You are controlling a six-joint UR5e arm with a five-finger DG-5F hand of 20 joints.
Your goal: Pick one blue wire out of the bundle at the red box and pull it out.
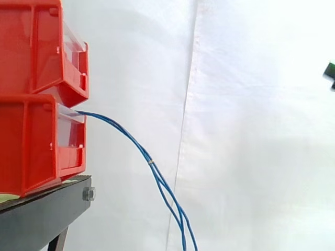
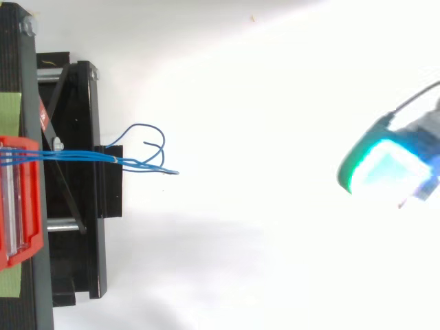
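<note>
Hanging out of the lower red bin, with a second red bin stacked on top, one bundle of blue wires drooped past the single black stand and down before the white curtain. One small pale tie bound it partway. Below that I counted two or three strands, too close to be sure. The hand hung well apart from the wires, glowing cyan and green. Open or closed, I couldn't tell.
</note>
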